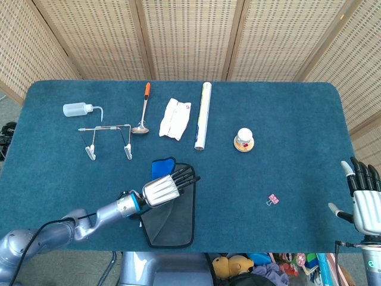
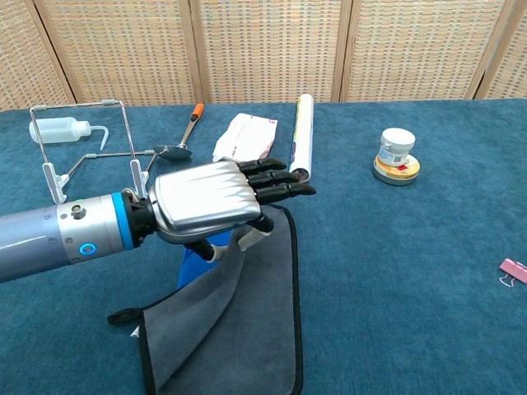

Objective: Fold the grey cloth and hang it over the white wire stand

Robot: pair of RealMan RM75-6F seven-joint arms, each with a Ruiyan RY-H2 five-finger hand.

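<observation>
The grey cloth [image 1: 177,215] with black edging lies near the table's front edge, its left side lifted and drawn over to the right, showing a blue underside [image 1: 162,167]. My left hand [image 1: 169,186] holds that lifted edge from above, fingers stretched flat toward the right and the thumb tucked beneath. In the chest view the left hand [image 2: 221,202] hovers over the cloth [image 2: 251,329], which hangs in a fold below it. The white wire stand [image 1: 108,135] [image 2: 89,141] stands upright behind and to the left. My right hand [image 1: 364,201] rests at the far right edge, fingers spread, holding nothing.
Along the back stand a squeeze bottle [image 1: 77,109], an orange-handled spoon [image 1: 143,111], a white packet [image 1: 174,118], a long roll [image 1: 203,116] and a small jar on a tape ring [image 1: 243,139]. A pink clip [image 1: 273,199] lies at the right.
</observation>
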